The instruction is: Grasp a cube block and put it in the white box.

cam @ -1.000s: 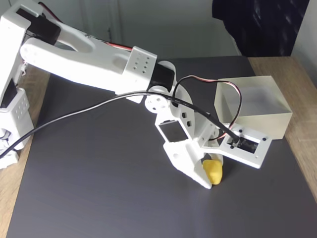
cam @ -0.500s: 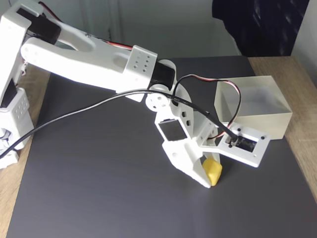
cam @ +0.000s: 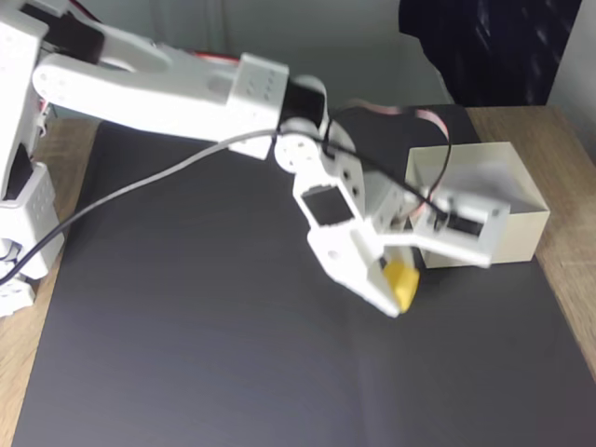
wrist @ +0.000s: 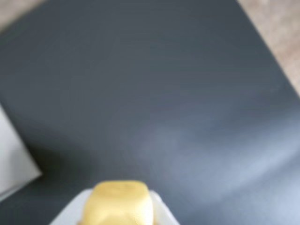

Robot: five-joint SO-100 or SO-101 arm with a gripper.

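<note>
End effector (cam: 399, 291) clamped on the cube block (cam: 401, 281), now lifted clear of the dark mat (cam: 186, 354) on the desk; 0.5 s ago the block sat lower, at mat level. Arm looks motion-blurred, so transport is likely underway. Wrist view shows block (wrist: 119, 204) held between the fingers. White box (cam: 517, 233) sits near the mat's right edge, just beside the block. Next: carry over the box wall, release.

Blurring across the whole wrist view, softening the cube block (wrist: 119, 203) and cutting its lower part off at the bottom edge. Smearing the gripper (cam: 399, 284) in the fixed view, hiding part of the cube block (cam: 402, 280) behind a white finger. Covering the white box (cam: 515, 230) front wall partly.
</note>
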